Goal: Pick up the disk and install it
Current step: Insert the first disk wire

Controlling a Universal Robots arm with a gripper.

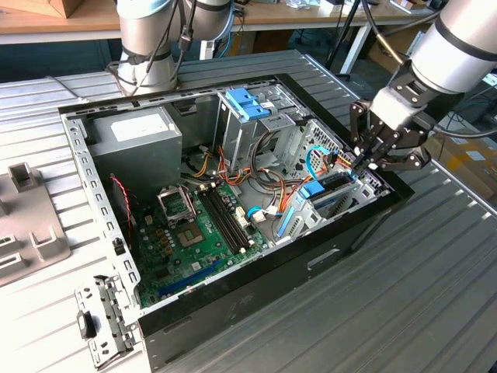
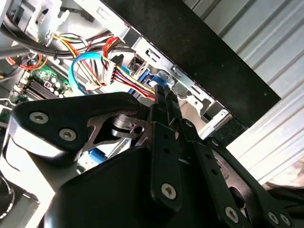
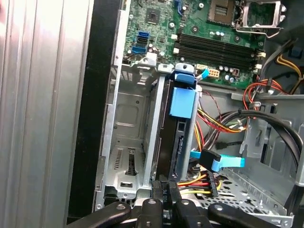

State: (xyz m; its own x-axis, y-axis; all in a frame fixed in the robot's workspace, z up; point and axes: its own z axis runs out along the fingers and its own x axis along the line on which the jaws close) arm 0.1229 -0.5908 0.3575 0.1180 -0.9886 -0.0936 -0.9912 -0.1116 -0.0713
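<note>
While the hand (image 3: 164,192) is pinched together at its rear edge, the disk (image 3: 179,137) stands on edge, blue tab toward the motherboard (image 3: 209,33).

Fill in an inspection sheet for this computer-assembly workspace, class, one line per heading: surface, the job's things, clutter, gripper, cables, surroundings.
Surface: ribbed grey metal table carrying an open computer case, motherboard exposed.
Job's things: the disk, dark body in a blue carrier, stands on edge in the drive bay at the case's edge, on the exterior view's right.
Clutter: a loose metal bracket and a grey moulded tray lie on the table at the exterior view's left.
Gripper: the gripper sits directly over the disk's end, fingers close together.
Cables: blue data cables and red, yellow and orange power leads run beside the bay.
Surroundings: a second arm's base and wooden benches behind.
</note>
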